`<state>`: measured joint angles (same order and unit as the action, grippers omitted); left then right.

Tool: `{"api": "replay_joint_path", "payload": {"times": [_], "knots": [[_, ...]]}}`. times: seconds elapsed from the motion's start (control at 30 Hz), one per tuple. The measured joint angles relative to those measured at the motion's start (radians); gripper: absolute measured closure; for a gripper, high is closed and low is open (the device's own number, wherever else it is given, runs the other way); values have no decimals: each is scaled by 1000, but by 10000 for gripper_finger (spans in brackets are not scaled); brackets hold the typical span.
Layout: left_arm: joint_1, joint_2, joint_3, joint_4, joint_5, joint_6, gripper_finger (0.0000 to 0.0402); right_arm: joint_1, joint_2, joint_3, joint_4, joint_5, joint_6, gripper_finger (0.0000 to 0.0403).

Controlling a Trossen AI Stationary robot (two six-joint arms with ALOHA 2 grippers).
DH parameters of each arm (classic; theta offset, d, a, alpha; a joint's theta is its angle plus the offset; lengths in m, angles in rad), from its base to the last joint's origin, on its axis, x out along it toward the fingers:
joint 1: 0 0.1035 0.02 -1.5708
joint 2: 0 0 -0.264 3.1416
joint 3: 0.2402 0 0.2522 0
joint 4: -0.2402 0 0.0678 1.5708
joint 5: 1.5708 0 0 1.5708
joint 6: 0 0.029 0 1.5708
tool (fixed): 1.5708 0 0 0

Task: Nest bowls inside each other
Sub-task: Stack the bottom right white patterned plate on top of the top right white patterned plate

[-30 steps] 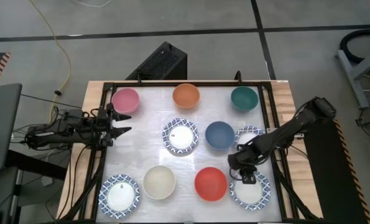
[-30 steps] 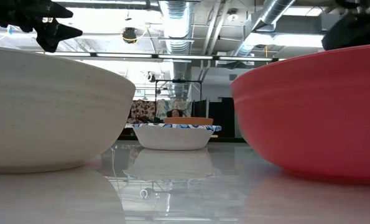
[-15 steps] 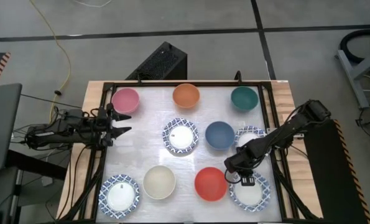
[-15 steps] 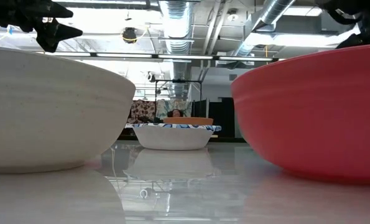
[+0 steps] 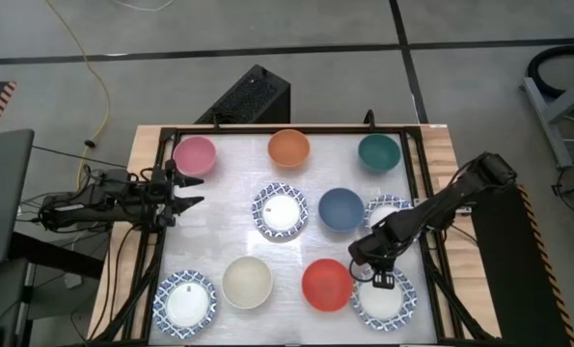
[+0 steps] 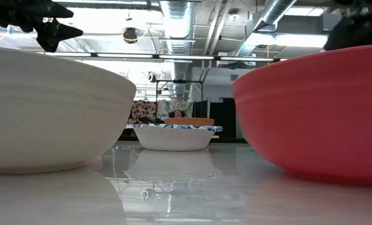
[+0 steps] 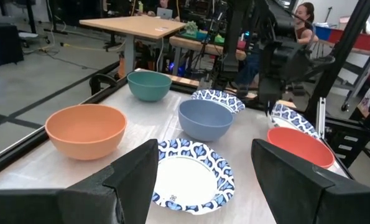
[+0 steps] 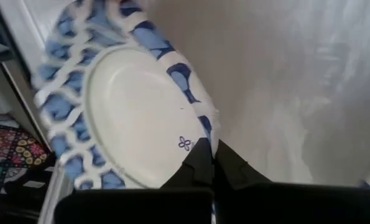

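From above, the glossy white table (image 5: 229,226) sits in a black frame on grey concrete floor. Taking the red bowl (image 5: 326,284) as landmark: the right gripper (image 5: 384,280) is just beside it, pinched shut on the rim of the blue-patterned plate (image 5: 383,299). The left gripper (image 5: 192,192), fingers apart and empty, hovers well away, near the pink bowl (image 5: 194,154).

At table level, the cream bowl (image 6: 48,112) faces the red one; ceiling ducts (image 6: 179,15) run behind.

The left wrist view shows a wooden desk (image 7: 135,25) beyond.
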<state>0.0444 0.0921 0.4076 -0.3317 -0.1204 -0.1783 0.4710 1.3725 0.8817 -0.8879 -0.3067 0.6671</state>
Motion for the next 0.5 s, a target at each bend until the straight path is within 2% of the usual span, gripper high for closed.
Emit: {"api": "replay_joint_path", "payload": {"times": [0.33,0.5], "knots": [[0,0,0,-2,0,-1,154,-2,-207,119,-280,146,139,398],[0,0,0,-9,0,-9,154,-3,-303,147,-496,248,287,398]]}}
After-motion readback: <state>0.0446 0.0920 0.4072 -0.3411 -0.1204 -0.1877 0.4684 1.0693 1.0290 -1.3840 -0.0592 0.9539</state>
